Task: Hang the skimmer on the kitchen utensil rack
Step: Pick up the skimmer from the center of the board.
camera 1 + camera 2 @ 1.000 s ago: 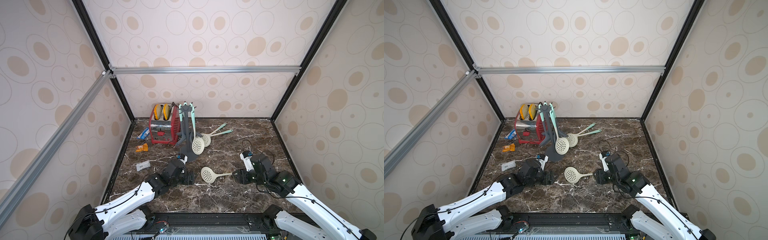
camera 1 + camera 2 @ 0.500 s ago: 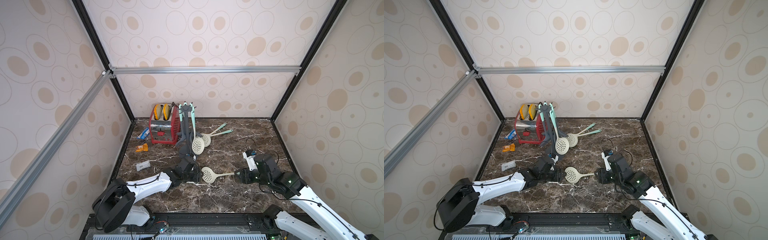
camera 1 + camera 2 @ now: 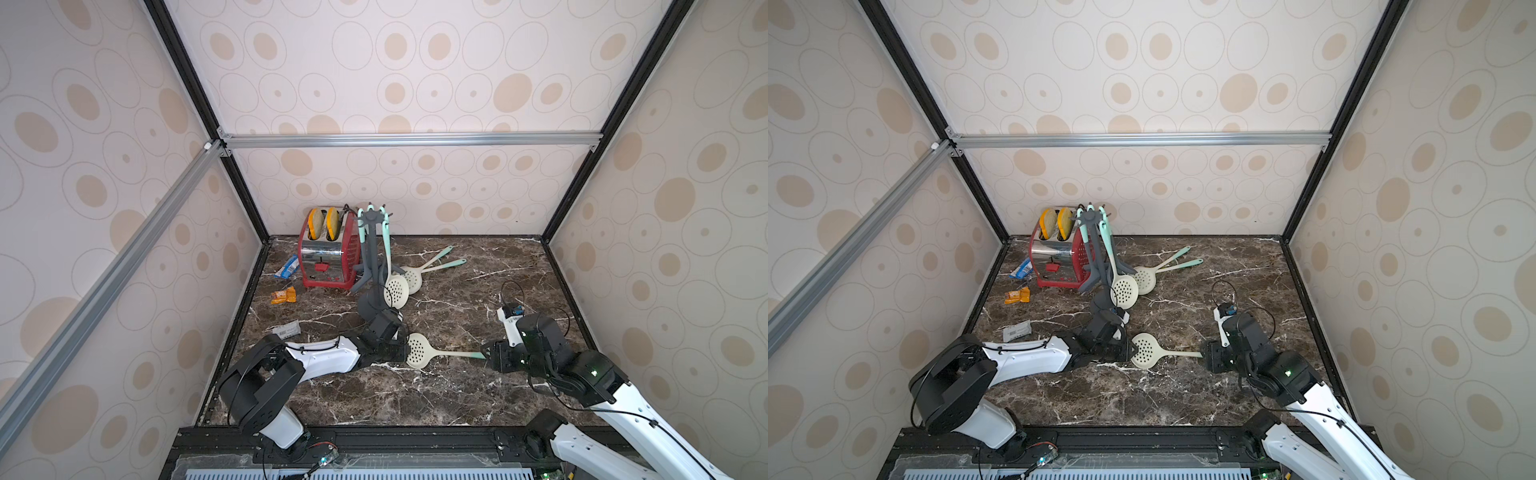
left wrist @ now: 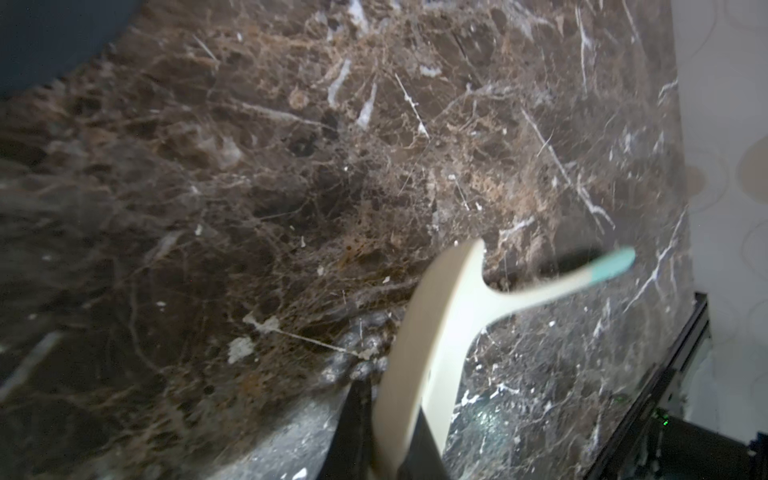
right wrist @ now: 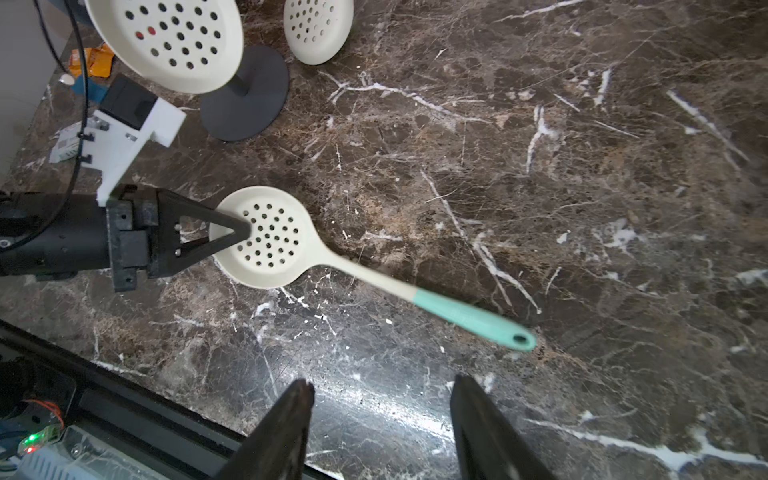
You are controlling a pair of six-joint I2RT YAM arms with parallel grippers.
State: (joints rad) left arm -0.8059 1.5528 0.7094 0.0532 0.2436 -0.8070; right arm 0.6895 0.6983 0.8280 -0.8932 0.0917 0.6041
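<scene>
The skimmer point(image 3: 419, 351) point(image 3: 1144, 351) point(image 5: 270, 237), a cream perforated head on a teal-tipped handle, lies low over the marble table point(image 3: 415, 399). My left gripper point(image 3: 404, 352) point(image 3: 1128, 351) point(image 5: 245, 228) point(image 4: 388, 436) is shut on the rim of its head. Its handle points at my right gripper point(image 3: 487, 357) point(image 3: 1205, 356) point(image 5: 380, 384), which is open, and the teal end point(image 5: 519, 340) stops just short of the fingertips. The kitchen utensil rack point(image 3: 371, 249) point(image 3: 1096, 253) stands behind the left gripper, its round base point(image 5: 245, 95) close by.
Another skimmer point(image 3: 395, 289) hangs from the rack, and two more point(image 3: 413, 276) lie behind it. A red toaster point(image 3: 328, 257) stands at the back left. Snack packets point(image 3: 284, 295) and a label point(image 3: 287, 329) lie along the left wall.
My left arm has reached right to the skimmer head and its jaws have closed on the rim. The right gripper has shifted slightly right and stays open by the handle end.
</scene>
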